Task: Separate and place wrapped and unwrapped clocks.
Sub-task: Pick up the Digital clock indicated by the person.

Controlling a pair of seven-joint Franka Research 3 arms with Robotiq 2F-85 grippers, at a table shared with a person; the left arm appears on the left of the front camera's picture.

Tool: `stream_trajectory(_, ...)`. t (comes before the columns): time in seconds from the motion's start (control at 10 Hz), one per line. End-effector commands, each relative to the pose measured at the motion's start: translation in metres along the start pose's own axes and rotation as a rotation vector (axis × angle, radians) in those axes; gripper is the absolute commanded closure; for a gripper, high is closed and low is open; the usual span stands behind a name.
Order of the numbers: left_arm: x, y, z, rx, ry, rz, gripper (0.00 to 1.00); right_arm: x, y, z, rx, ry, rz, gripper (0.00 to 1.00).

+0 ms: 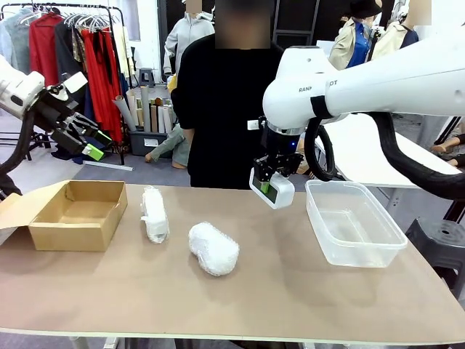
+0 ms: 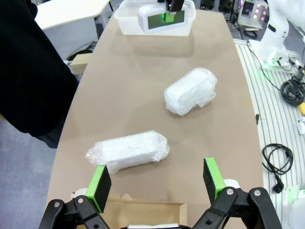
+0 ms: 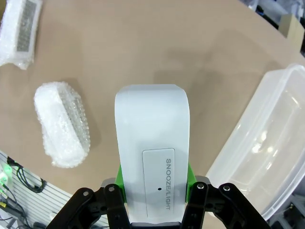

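I have the bare white clock point(image 1: 278, 195) clamped in the right jaws, lifted clear of the surface point(image 1: 290, 298) and hanging just left of the clear tub point(image 1: 361, 256), near its far corner. My right wrist view shows it gripped between the green pads point(image 3: 119, 177), with its SNOOZE/LIGHT bar facing the camera. The left jaws stand wide with nothing between them, raised in the air at the left end, above the open cardboard box point(image 1: 73, 236). Both bubble-wrap bundles lie on the surface between box and tub: the slim roll point(image 1: 155, 214) just right of the box, the fat oval bundle point(image 1: 213, 248) nearer my side, apart from the roll
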State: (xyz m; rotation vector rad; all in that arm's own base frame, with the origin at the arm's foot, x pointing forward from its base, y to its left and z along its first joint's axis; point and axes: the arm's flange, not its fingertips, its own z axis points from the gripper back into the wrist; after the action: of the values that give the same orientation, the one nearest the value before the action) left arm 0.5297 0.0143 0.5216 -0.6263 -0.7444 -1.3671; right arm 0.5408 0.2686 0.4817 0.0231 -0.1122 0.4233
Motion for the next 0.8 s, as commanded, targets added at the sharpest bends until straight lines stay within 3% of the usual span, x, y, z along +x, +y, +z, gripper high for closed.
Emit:
stream_trajectory(0.0,0.000,0.000,0.001,-0.002,-0.003,0.000,0.00,0.003,0.001,0.020,0.036,-0.012,0.044,1.00)
stream_trajectory(0.2,0.000,0.000,0.001,-0.002,-0.003,0.000,0.00,0.011,-0.001,0.064,0.047,-0.019,0.054,1.00)
stream_trajectory(0.7,0.000,0.000,0.001,-0.002,-0.003,0.000,0.00,0.011,0.004,0.156,0.053,-0.150,0.089,1.00)
